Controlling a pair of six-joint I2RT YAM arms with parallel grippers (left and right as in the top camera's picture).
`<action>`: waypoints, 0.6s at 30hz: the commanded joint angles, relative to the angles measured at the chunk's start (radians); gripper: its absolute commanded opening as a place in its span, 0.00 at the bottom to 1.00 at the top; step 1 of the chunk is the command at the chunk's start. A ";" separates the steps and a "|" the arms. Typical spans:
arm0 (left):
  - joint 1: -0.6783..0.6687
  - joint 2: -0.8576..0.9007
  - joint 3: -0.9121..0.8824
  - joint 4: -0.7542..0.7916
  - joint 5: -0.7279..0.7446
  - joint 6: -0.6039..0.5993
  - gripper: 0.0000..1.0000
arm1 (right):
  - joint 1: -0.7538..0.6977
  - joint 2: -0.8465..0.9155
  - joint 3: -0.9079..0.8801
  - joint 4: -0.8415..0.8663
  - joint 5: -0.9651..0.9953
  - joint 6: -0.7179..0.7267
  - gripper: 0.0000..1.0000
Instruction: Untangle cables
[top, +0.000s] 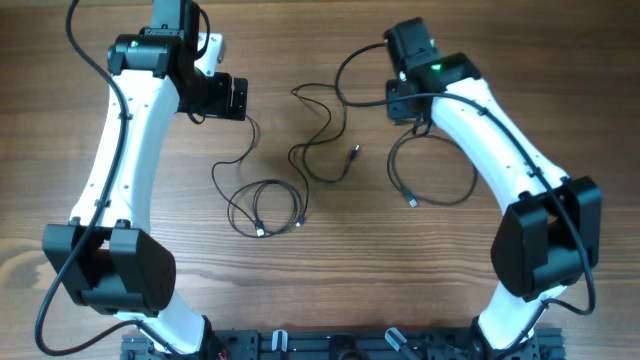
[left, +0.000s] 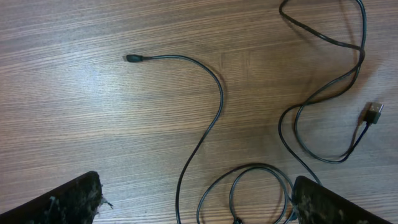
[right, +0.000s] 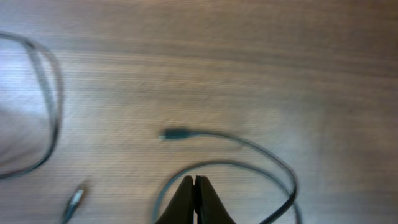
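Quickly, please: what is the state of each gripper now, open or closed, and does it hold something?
Left gripper: open, holding nothing.
Right gripper: closed, and nothing can be seen held in it.

The right gripper (right: 194, 182) is seen closed at bottom centre — a cable (right: 224, 137) is looped just above it.

On the desk (top: 330, 290) the cables lie between the left arm (top: 130, 150) and the right arm (top: 480, 120). A coiled cable (top: 265, 182) sits at lower centre-left of the overhead frame, a winding cable (top: 327, 128) in the centre, and a looped cable (top: 391, 168) at centre right, partly under the right arm
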 joint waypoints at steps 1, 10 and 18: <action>0.004 0.000 0.006 0.000 0.019 0.007 1.00 | -0.091 0.057 -0.019 0.034 -0.201 -0.162 0.07; 0.004 0.000 0.006 0.001 0.019 0.007 1.00 | -0.157 0.260 -0.020 0.048 -0.496 -0.250 0.07; 0.004 0.000 0.006 0.000 0.019 0.007 1.00 | -0.217 0.311 -0.020 0.144 -0.166 -0.103 0.06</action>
